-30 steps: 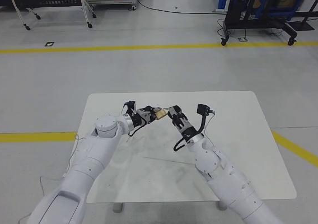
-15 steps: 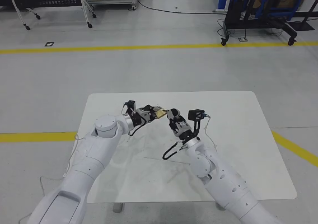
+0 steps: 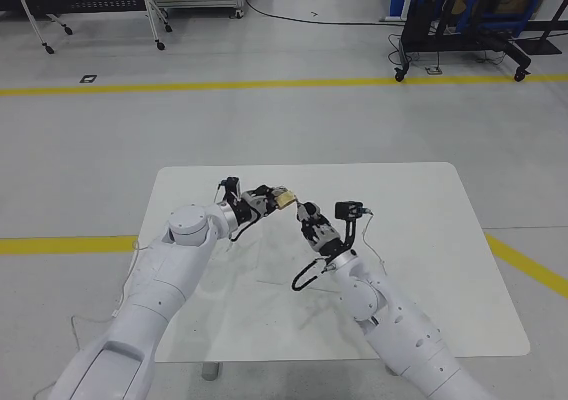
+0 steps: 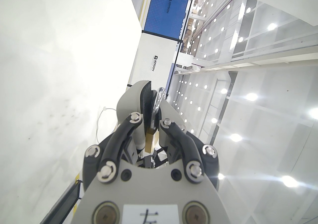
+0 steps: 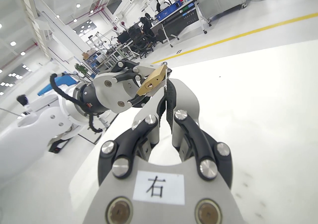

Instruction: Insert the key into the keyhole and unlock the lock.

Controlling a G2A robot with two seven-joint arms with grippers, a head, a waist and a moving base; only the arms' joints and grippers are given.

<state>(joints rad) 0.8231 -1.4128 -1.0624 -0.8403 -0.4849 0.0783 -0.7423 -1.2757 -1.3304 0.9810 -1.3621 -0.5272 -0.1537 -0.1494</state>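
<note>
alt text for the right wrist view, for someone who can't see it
The right end effector, shut on a thin key, faces a brass padlock clamped in the left end effector beyond it, keyhole facing the camera. The key is not in the keyhole; a white table lies below.

From the left wrist, most of the brass lock (image 4: 149, 141) is hidden between the fingers of the left gripper (image 4: 154, 98), which is clamped on it. A narrow brass strip and a bit of silver shackle are all that show there. From the right wrist, the key (image 5: 165, 83) is a thin pale edge just beside the lock, pinched in the right gripper (image 5: 166, 92). Whether its tip touches the lock cannot be told. From above, the key beside the lock is too small to make out.
</note>
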